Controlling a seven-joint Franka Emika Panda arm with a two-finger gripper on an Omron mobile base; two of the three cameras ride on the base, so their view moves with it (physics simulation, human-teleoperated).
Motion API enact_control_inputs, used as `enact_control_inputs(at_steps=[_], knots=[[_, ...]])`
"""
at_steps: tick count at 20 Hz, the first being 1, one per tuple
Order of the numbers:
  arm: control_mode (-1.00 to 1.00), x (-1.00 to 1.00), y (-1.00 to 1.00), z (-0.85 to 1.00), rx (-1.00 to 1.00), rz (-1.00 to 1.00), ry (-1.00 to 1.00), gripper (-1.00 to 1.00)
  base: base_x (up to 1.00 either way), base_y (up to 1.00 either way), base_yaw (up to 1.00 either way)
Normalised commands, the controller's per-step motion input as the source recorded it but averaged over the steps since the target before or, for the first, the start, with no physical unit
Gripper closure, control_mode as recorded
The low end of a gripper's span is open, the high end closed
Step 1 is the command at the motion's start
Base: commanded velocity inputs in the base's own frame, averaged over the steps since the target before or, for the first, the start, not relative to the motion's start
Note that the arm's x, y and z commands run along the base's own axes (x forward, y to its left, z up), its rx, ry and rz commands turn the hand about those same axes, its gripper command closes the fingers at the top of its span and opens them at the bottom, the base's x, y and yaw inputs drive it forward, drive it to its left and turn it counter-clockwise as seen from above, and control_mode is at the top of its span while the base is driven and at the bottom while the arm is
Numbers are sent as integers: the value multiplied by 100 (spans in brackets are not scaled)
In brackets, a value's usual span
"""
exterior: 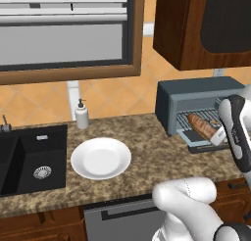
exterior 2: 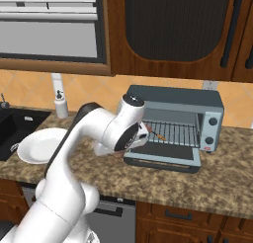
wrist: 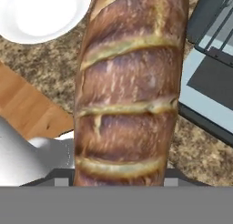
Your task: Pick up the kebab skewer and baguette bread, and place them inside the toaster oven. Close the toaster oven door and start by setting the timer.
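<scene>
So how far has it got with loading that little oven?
Looks done: the kebab skewer already lies on the rack inside the toaster oven, and the white plate is bare. In hand: the tool grips the baguette bread and holds it at the open front. Left: setting the bread inside, lifting the toaster oven door, which hangs open, and turning the timer knob.

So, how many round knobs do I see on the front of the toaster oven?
2. On the toaster oven, the upper knob sits at the right of the front, and the lower knob directly under it. No others are visible.
</scene>
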Motion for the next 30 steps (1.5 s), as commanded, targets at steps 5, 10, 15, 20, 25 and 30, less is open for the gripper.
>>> enact_control_inputs(at_steps=[5,10,15,20,25,30], knots=[[-100,0,-84,0,-10,0,6,100,0,0,0],[-100,8,-81,3,-8,0,10,100,0,0,0],[-100,22,-67,10,-2,-1,12,100,0,0,0],[-100,55,-33,6,0,-2,11,100,0,0,0],[-100,55,-12,0,0,-2,1,100,0,0,0],[-100,37,-40,-1,0,0,0,100,0,0,0]])
